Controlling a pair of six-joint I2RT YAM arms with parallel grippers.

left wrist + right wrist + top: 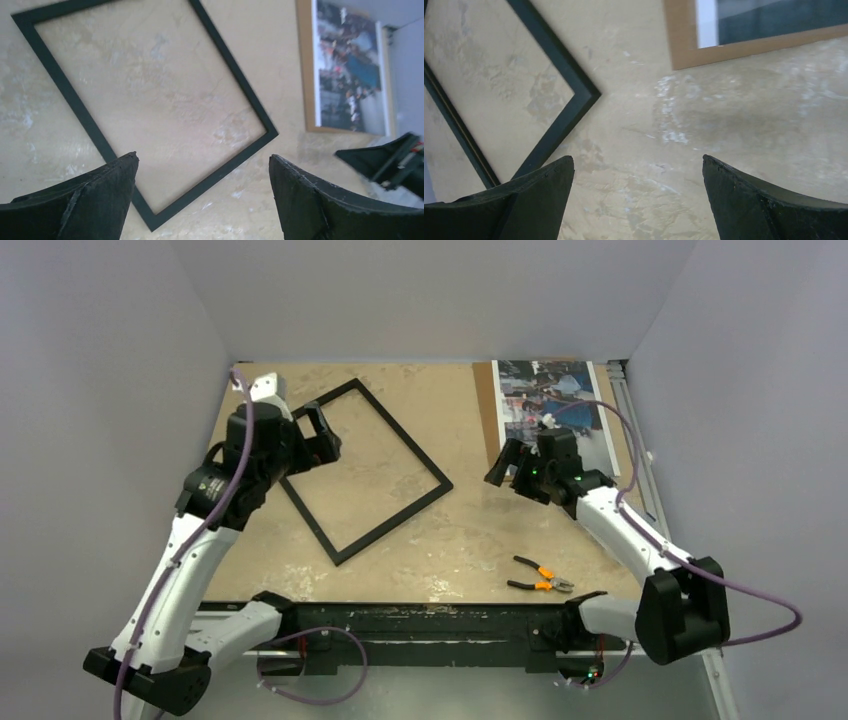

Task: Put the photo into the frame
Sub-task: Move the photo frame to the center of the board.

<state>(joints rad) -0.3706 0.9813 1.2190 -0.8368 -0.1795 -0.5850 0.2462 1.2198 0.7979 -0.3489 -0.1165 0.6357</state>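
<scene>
the task was hardly begun: the photo (555,405) lay face up on a brown board (303,75), well apart to the right of the empty frame (401,433) on the desk (450,540), while the left gripper (320,436) and the right gripper (506,466) hung spread, holding nothing.

Overhead; only right wrist apparently low, frame (404,433) shared

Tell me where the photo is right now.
In the top view the photo lies flat at the table's far right corner on a brown board, just beyond the right arm's fingers and right of the frame.
</scene>
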